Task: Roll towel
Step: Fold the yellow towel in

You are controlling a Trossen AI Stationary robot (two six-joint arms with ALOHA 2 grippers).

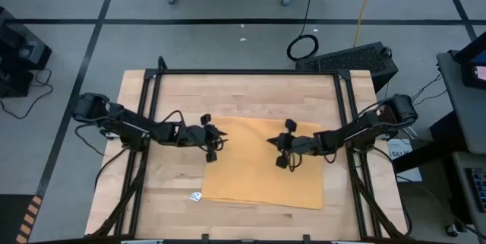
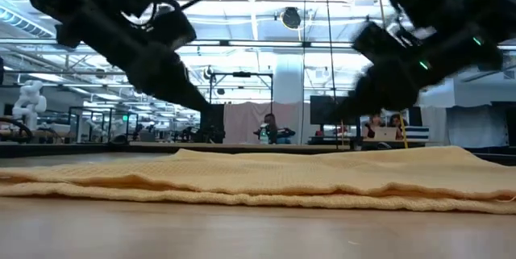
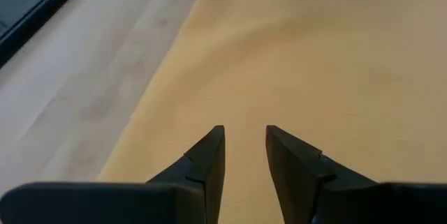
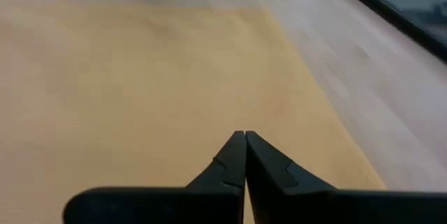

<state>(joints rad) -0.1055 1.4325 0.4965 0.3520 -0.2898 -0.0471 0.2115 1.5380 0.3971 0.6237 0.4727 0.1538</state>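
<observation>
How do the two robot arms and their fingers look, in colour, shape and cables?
Both arms are black, slim and jointed, with loose black cables along them. The left gripper ends in two dark, matte, wedge-shaped fingers that taper to points. The right gripper has the same pointed dark fingers. In the low view, small green lights glow on the right arm.

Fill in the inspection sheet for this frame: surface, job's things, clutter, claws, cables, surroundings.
Surface: wooden table, black frame.
Job's things: towel spread flat, unrolled; small white tag at its near-left corner.
Clutter: nothing seen.
Claws: left claw slightly open above the towel's left edge, holding nothing; right claw shut, empty, above the towel's right part.
Cables: black coil and yellow cable on the floor.
Surroundings: workshop hall; person far behind.
</observation>
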